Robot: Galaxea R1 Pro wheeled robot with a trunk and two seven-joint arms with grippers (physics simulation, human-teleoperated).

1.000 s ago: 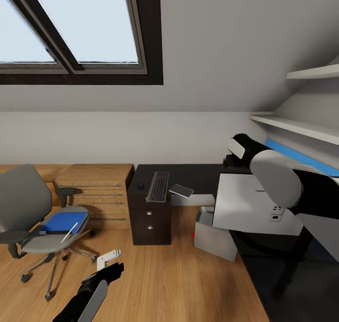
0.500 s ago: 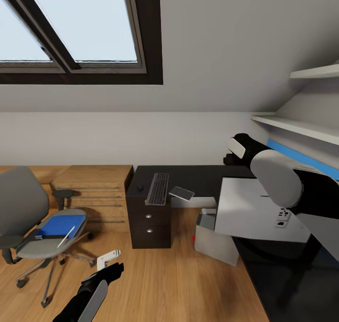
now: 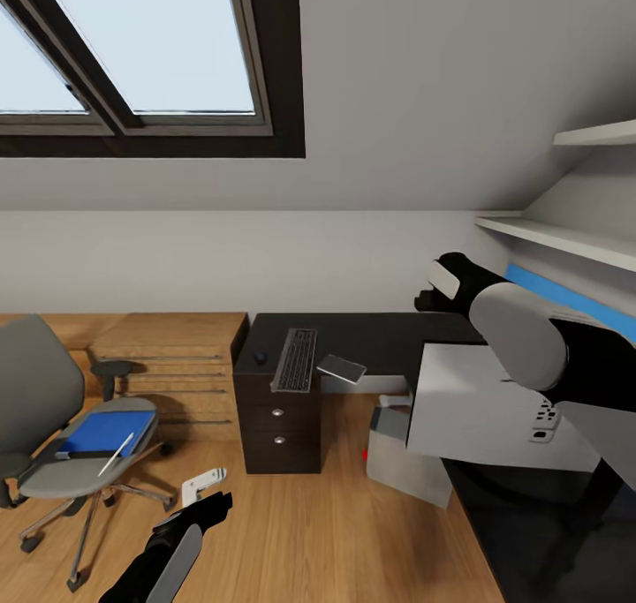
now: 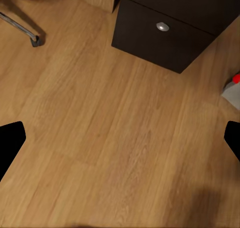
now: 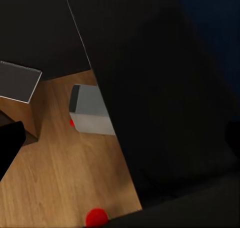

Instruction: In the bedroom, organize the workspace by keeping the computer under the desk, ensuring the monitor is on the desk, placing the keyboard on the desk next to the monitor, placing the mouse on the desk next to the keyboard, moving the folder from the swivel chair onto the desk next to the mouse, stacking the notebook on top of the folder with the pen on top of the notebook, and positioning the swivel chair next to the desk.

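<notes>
The swivel chair (image 3: 40, 400) stands at the left with the blue folder (image 3: 104, 433) on its seat and the white pen (image 3: 116, 454) lying across the folder's edge. On the black desk (image 3: 371, 331) lie the keyboard (image 3: 296, 359), the small mouse (image 3: 260, 357) beside it, and a thin grey notebook (image 3: 342, 369) jutting over the front edge. The computer (image 3: 408, 456) sits on the floor by the desk. The monitor (image 3: 481, 404) shows its white back at the right. My right gripper (image 3: 429, 301) hovers above it, open. My left gripper (image 3: 210, 490) is open over the floor (image 4: 120, 138).
A dark drawer unit (image 3: 279, 425) carries the desk's left end. Light wooden low shelving (image 3: 177, 356) runs along the back wall behind the chair. White wall shelves (image 3: 565, 237) hang at the right. Bare wooden floor (image 3: 309, 532) stretches between me and the desk.
The whole view has shifted: the chair slid left and down in frame, the monitor right and down, so the camera has moved closer. Both arms hold the same pose.
</notes>
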